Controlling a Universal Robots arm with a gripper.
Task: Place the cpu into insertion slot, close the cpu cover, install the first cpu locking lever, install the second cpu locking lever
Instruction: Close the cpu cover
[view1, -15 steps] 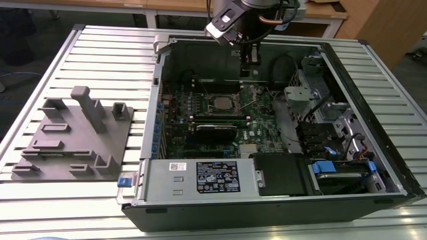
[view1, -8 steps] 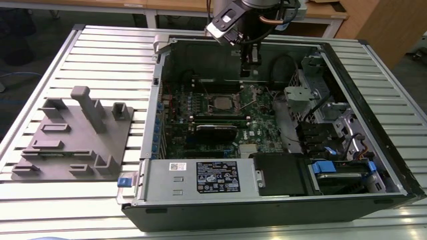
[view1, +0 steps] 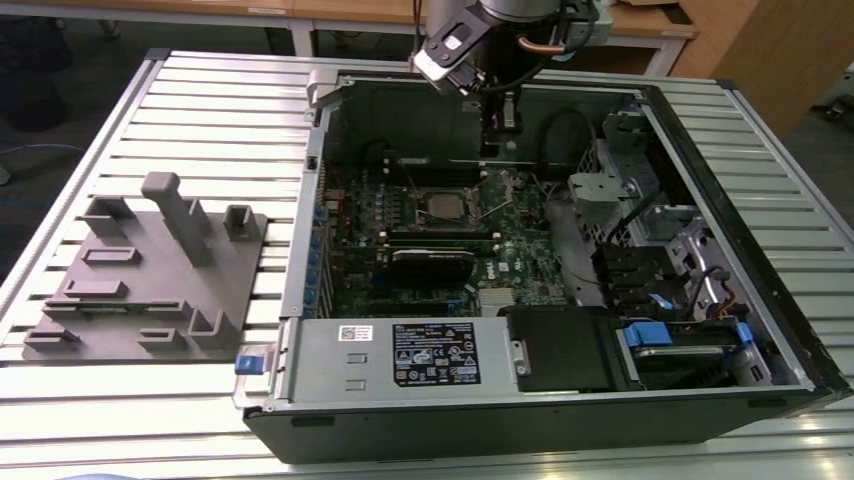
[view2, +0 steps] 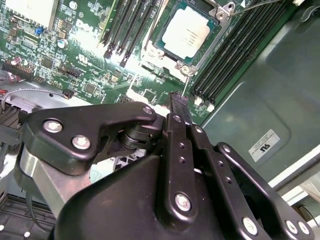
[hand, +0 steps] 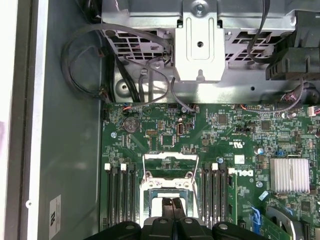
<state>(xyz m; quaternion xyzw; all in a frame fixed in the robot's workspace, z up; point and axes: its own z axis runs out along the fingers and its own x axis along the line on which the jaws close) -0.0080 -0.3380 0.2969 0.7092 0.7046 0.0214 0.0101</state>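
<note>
Closest to the lens in the second wrist view are the black links of the gripper. Its two narrow fingers lie pressed together with nothing visible between them. The tip points at the green board, close to a thin wire locking lever that stands by one corner of the socket. Whether the tip touches that wire I cannot tell.

Across the exterior view from its left, a grey moulded tray sits toward the bench's left edge. The open computer case takes up the middle, with a grey labelled power-supply box along its near edge and drive cages on its right side.

The cpu lies flat in the insertion slot near the middle of the board, silver top up. The cpu cover appears swung up on its hinge beside it, standing open.

The chip is probably light and stiff, with a fragile underside, so it is best taken by its edges. The cover and lever look like thin springy metal, best pressed at their free ends.
</note>
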